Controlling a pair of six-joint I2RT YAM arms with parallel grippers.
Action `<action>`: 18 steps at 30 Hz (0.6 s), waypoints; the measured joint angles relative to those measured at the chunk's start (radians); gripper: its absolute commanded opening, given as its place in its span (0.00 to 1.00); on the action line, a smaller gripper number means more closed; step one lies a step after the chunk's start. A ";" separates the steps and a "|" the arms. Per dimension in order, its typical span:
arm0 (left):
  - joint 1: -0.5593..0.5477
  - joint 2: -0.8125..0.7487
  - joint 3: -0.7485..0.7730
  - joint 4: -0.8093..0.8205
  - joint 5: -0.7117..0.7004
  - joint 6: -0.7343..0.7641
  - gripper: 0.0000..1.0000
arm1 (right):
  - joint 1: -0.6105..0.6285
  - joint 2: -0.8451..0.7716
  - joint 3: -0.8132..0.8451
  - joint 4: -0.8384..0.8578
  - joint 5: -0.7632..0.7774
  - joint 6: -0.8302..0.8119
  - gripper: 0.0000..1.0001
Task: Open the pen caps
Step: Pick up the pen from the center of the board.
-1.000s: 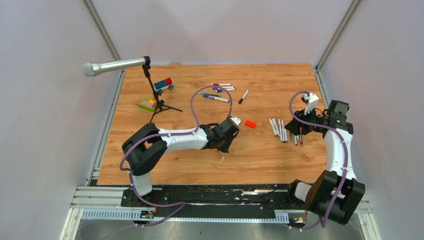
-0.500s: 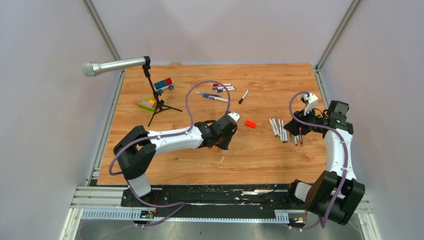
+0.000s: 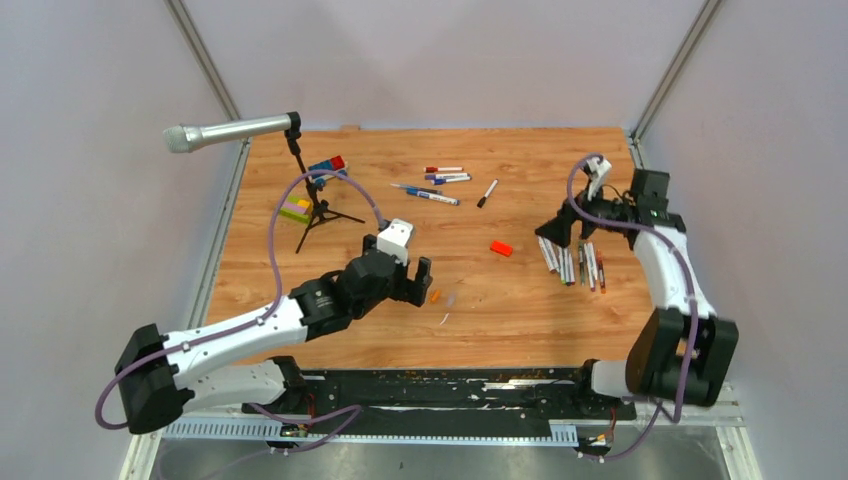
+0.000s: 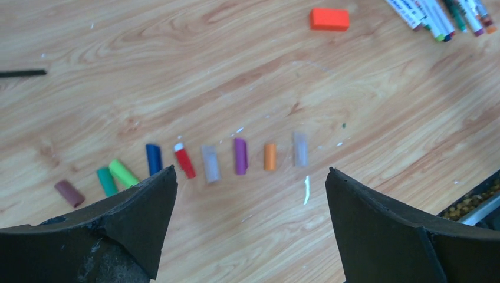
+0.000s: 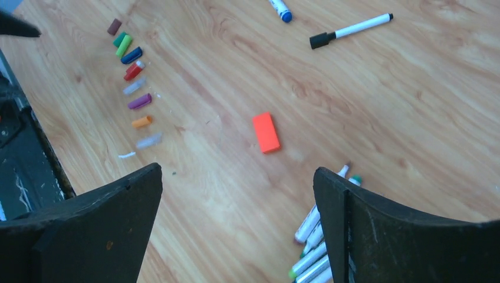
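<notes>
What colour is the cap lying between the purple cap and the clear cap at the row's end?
Orange. The cap shows best in the left wrist view.

Nine stubby pen caps [image 4: 240, 155] lie flat in a curved row toward 6 o'clock: brown, two green, blue, red, clear, purple, orange, clear; pens [image 3: 565, 262] lie side by side at 3 o'clock; further pens [image 3: 430, 195], one black-capped, lie scattered toward 12 o'clock.

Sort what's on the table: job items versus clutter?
Job:
- loose pen caps, in a row
- pen cluster on the right side
- pens at the far centre
- black-capped pen

Lying about:
- orange-red block
- microphone on tripod
- toy bricks
</notes>
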 measured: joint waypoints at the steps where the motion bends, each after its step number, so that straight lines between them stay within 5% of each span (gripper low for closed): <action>1: 0.002 -0.025 -0.027 0.004 -0.007 -0.002 1.00 | 0.021 0.059 0.049 0.001 0.006 0.017 0.98; 10: 0.027 -0.173 -0.152 -0.013 -0.054 -0.042 1.00 | 0.354 0.484 0.491 -0.007 0.445 0.296 0.90; 18: 0.027 -0.239 -0.196 -0.034 -0.109 -0.074 1.00 | 0.518 0.824 0.904 -0.060 0.898 0.609 0.64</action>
